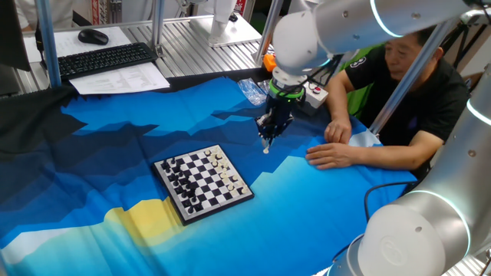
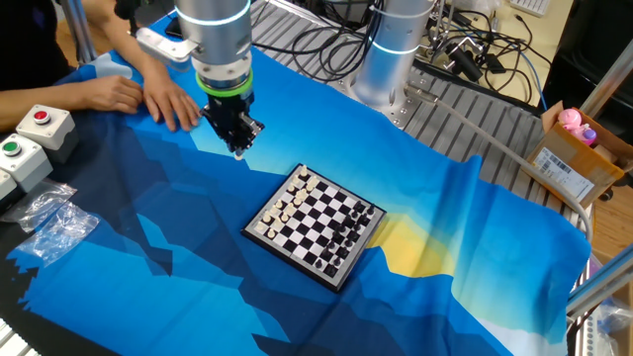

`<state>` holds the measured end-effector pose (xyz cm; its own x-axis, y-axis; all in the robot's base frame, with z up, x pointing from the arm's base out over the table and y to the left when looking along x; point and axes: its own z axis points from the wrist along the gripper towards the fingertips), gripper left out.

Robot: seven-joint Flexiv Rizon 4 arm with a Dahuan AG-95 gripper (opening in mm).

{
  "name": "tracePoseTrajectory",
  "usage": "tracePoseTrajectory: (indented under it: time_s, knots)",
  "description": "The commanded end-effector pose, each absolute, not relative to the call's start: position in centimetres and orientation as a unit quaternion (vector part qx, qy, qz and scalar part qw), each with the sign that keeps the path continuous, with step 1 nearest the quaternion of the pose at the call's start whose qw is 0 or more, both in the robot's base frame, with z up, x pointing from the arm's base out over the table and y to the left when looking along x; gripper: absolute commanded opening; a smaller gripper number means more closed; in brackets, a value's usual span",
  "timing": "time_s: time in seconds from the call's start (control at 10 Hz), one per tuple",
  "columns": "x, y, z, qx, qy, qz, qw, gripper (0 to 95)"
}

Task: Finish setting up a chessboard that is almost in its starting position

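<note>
lying below and beside pincer [image 1: 266, 145], chessboard [image 1: 203, 182]

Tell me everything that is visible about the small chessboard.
The small square chessboard has black and white squares and a dark rim. It lies flat on the blue patterned cloth, roughly in line with the table edges. Tiny black pieces stand along one side, white pieces along the opposite side. The black two-finger gripper hangs above the cloth beside it, not touching it.

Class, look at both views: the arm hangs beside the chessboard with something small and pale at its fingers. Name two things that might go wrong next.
1. The small pale piece at the gripper tip is tiny; it may slip.
2. The chessboard is crowded, so the fingers may topple neighbouring pieces when placing.
</note>
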<state>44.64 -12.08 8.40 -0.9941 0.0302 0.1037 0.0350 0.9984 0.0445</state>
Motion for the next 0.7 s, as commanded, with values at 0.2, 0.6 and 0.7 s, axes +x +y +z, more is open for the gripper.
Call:
tracePoseTrajectory:
  time_s: [0.2,0.6,0.7]
  knots:
    - [44.3,-8.4,8.3,-0.053,-0.997,-0.028,0.046,0.0]
    - [43.9,-4.9,7.0,-0.074,-0.996,-0.033,0.042,0.0]
    - [43.9,-4.3,6.7,-0.077,-0.996,-0.034,0.041,0.0]
